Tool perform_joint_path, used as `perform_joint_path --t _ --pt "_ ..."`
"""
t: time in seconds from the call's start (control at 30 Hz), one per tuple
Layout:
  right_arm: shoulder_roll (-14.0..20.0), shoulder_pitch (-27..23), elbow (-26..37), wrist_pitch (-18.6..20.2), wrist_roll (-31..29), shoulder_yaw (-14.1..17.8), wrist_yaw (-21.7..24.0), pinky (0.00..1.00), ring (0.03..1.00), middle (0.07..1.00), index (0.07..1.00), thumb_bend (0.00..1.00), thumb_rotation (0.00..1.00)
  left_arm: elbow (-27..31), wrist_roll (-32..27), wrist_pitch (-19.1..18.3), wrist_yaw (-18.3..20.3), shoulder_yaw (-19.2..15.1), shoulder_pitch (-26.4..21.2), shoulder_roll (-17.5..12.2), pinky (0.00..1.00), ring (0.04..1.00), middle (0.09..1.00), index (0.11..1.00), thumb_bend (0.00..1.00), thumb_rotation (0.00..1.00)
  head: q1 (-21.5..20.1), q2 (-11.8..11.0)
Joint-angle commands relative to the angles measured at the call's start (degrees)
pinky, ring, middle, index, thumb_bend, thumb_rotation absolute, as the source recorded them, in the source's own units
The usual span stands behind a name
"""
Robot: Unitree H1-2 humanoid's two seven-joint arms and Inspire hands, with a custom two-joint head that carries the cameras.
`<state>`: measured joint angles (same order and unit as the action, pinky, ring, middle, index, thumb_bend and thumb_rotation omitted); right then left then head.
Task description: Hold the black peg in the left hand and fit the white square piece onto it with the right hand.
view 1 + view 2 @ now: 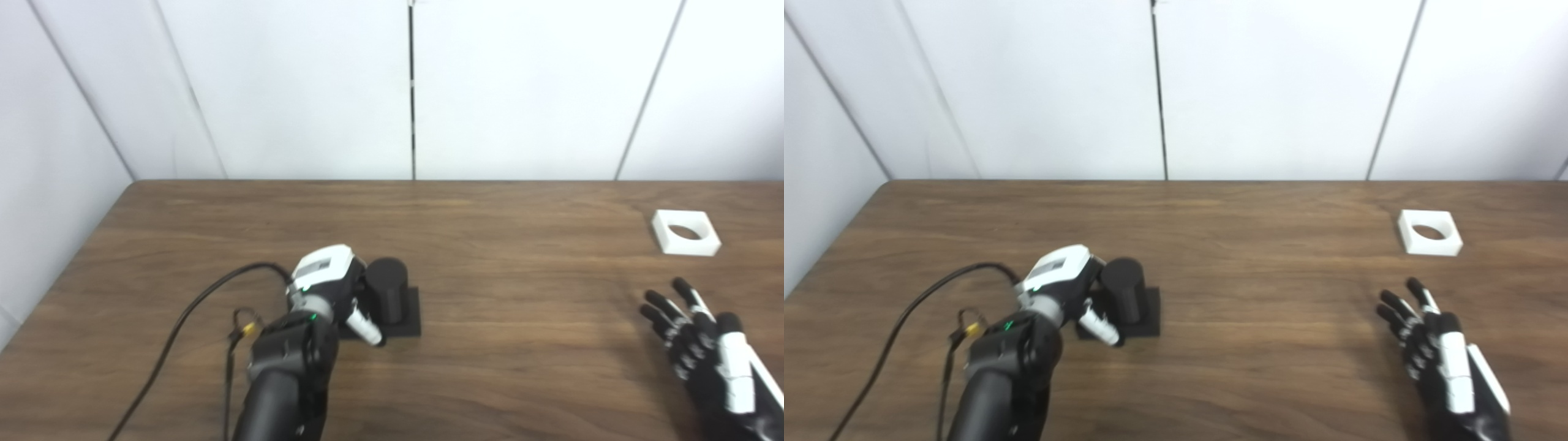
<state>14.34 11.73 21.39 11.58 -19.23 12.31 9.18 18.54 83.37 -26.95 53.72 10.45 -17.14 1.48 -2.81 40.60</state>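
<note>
I've got my left hand (334, 288) against the black cylindrical peg (387, 297), grip unclear, while my right hand (704, 343), fingers spread and empty, sits short of the untouched white square ring piece (685, 232).

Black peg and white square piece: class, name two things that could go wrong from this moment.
1. The left hand is at the black peg, but its grip is hidden; a loose hold might tip the peg on its base.
2. The white square piece lies flat, beyond the open right hand; the fingers may slide it instead of lifting it.
</note>
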Motion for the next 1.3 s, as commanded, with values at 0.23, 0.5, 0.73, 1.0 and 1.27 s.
perform_joint_path --t 0.23,0.5,0.73,1.0,1.27 --pt "-1.70 -1.48 4.79 1.87 0.28 -1.07 -1.84 1.00 0.907 0.910 1.000 0.57 1.00 6.54 2.75 2.18 5.20 2.59 4.62 3.26 0.89 0.886 0.833 0.486 0.52 0.05 -3.14 2.17" --pt "-2.42 -1.08 5.20 1.13 0.67 -1.25 -2.25 1.00 0.903 0.899 1.000 0.58 1.00 9.98 4.97 3.86 6.42 4.10 7.25 6.31 0.86 0.862 0.795 0.485 0.52 0.06 -4.26 3.78" --pt "-2.62 -0.74 5.92 2.17 0.28 -1.24 -2.50 1.00 0.907 0.908 1.000 0.59 1.00 12.04 9.13 6.26 8.70 5.13 9.42 10.53 0.88 0.865 0.791 0.484 0.52 0.06 -4.25 4.55" --pt "-2.33 -0.16 5.79 1.60 -0.24 -1.13 -1.95 1.00 0.915 0.917 1.000 0.59 1.00 12.50 13.12 7.44 6.97 7.38 11.94 14.01 0.90 0.882 0.826 0.484 0.52 0.06 -4.70 4.52" --pt "-1.89 -0.02 6.07 1.81 -0.52 -0.79 -1.95 1.00 0.914 0.916 1.000 0.58 1.00 11.12 15.00 6.52 3.15 9.83 14.87 15.80 0.92 0.877 0.811 0.482 0.52 0.06 -4.90 4.31"
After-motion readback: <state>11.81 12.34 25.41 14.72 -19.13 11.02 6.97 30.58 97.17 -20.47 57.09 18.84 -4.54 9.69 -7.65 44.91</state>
